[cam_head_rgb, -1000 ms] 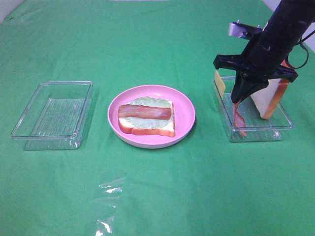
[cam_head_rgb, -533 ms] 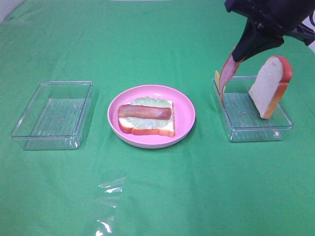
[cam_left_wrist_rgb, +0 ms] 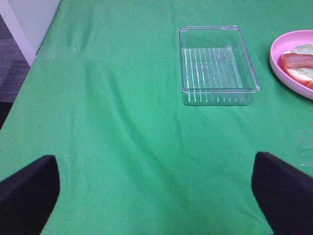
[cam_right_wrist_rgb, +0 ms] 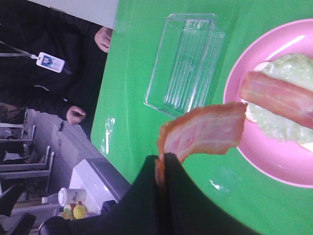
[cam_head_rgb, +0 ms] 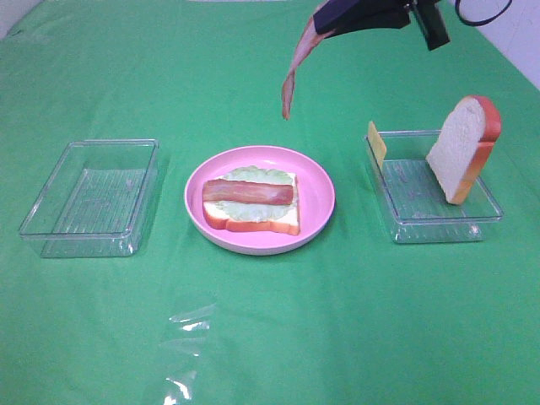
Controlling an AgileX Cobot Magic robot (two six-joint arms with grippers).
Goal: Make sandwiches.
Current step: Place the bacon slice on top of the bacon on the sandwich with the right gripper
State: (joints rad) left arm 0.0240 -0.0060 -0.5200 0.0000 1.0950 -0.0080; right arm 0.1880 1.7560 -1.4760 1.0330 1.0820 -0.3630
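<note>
My right pincer (cam_head_rgb: pixel 327 23) was pressed together on one end of a bacon strip (cam_head_rgb: pixel 295 72), which hung loose beneath it. A second before, that strip was only just coming up out of the right tray (cam_head_rgb: pixel 439 226). Now it had cleared the tray and swung across, high over the green cloth (cam_head_rgb: pixel 270 337), beyond the far edge of the pink plate (cam_head_rgb: pixel 253 246).

On the plate lay the open sandwich (cam_head_rgb: pixel 253 223): bread, lettuce (cam_head_rgb: pixel 253 175) and one bacon piece (cam_head_rgb: pixel 247 192) already laid across. The top bread slice (cam_head_rgb: pixel 462 148) leaned upright in the right tray with the cheese (cam_head_rgb: pixel 375 142) at the wall nearest the plate; neither had moved. My left pincer (cam_left_wrist_rgb: pixel 156 193) stayed spread wide, holding nothing, back from the left tray (cam_head_rgb: pixel 89 198).

So I judged the pick done and the carry under way; the lowering onto the lettuce was still to come.
</note>
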